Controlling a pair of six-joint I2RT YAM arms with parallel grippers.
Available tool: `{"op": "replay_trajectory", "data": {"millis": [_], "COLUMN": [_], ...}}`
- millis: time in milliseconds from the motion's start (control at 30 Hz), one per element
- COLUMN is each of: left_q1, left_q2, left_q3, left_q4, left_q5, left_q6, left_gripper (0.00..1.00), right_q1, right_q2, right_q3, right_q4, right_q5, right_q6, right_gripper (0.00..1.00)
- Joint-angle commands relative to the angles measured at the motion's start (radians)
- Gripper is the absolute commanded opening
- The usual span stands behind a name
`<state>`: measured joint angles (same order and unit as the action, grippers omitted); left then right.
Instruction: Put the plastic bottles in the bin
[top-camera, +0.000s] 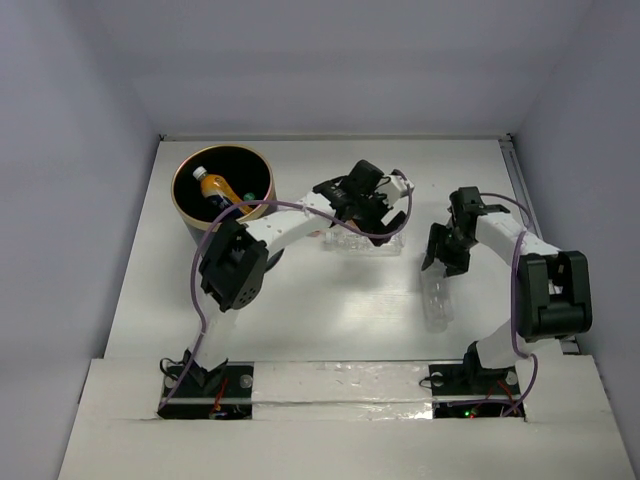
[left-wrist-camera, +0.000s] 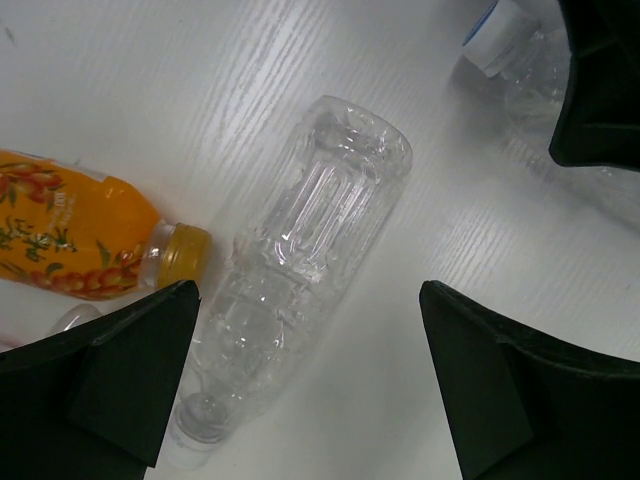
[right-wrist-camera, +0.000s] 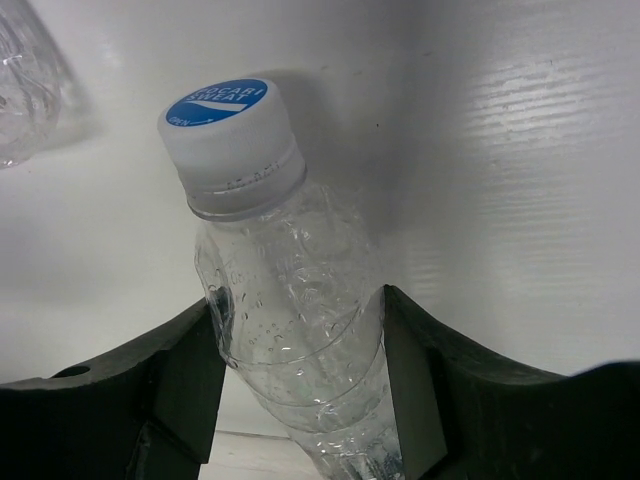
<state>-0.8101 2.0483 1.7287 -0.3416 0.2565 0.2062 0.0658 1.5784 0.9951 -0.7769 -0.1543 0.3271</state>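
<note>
The bin (top-camera: 186, 205) stands at the far left with an orange bottle (top-camera: 215, 188) inside. My left gripper (top-camera: 381, 222) (left-wrist-camera: 310, 385) hangs open over a clear bottle (left-wrist-camera: 305, 250) that lies flat on the table, its neck close to the left finger (left-wrist-camera: 120, 370). Left of it lies an orange-filled bottle (left-wrist-camera: 70, 240). My right gripper (top-camera: 443, 262) (right-wrist-camera: 300, 370) is shut on the body of a blue-capped clear bottle (right-wrist-camera: 285, 310) (top-camera: 437, 303) (left-wrist-camera: 497, 35), both fingers pressed to its sides, its cap pointing away.
Clear bottles (top-camera: 360, 240) lie together under the left gripper at mid-table. Another clear bottle (right-wrist-camera: 25, 90) shows at the top left of the right wrist view. The right gripper's black finger (left-wrist-camera: 600, 80) is close to the left gripper's reach. A raised white ledge (top-camera: 340, 385) runs along the near edge.
</note>
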Motion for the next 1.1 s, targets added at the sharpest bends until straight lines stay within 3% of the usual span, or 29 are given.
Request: {"op": "replay_trajectory", "data": {"millis": [0, 500, 600, 633, 700, 733, 800, 900, 1067], "left_q1": [-0.001, -0.06, -0.06, -0.06, -0.06, -0.069, -0.078, -0.09, -0.1], "left_q2": [0.018, 0.213, 0.207, 0.202, 0.184, 0.176, 0.133, 0.049, -0.111], "left_q3": [0.038, 0.166, 0.128, 0.109, 0.088, 0.066, 0.042, -0.015, -0.095], "left_q4": [-0.017, -0.037, -0.011, -0.005, 0.016, 0.019, 0.035, 0.065, 0.099], "left_q5": [0.059, -0.031, -0.029, -0.034, -0.033, -0.027, -0.023, -0.043, -0.036], "left_q6": [0.038, 0.03, 0.022, 0.013, 0.004, -0.004, -0.016, -0.043, -0.111], "left_gripper": [0.92, 0.9, 0.79, 0.66, 0.53, 0.4, 0.3, 0.24, 0.23], "right_q1": [-0.003, -0.003, -0.003, -0.003, -0.003, -0.003, -0.003, -0.003, -0.003], "right_q2": [-0.047, -0.202, -0.239, -0.248, -0.28, -0.288, -0.316, -0.362, -0.435], "right_q3": [-0.026, -0.075, -0.078, -0.078, -0.075, -0.07, -0.061, -0.036, 0.008], "right_q4": [0.073, 0.076, 0.056, 0.047, 0.042, 0.036, 0.03, 0.021, 0.01], "right_q5": [0.024, 0.018, 0.071, 0.088, 0.128, 0.143, 0.2, 0.216, 0.173], "right_q6": [0.033, 0.049, 0.053, 0.056, 0.064, 0.066, 0.072, 0.082, 0.093], "right_gripper": [0.45, 0.45, 0.45, 0.45, 0.44, 0.44, 0.43, 0.43, 0.43]}}
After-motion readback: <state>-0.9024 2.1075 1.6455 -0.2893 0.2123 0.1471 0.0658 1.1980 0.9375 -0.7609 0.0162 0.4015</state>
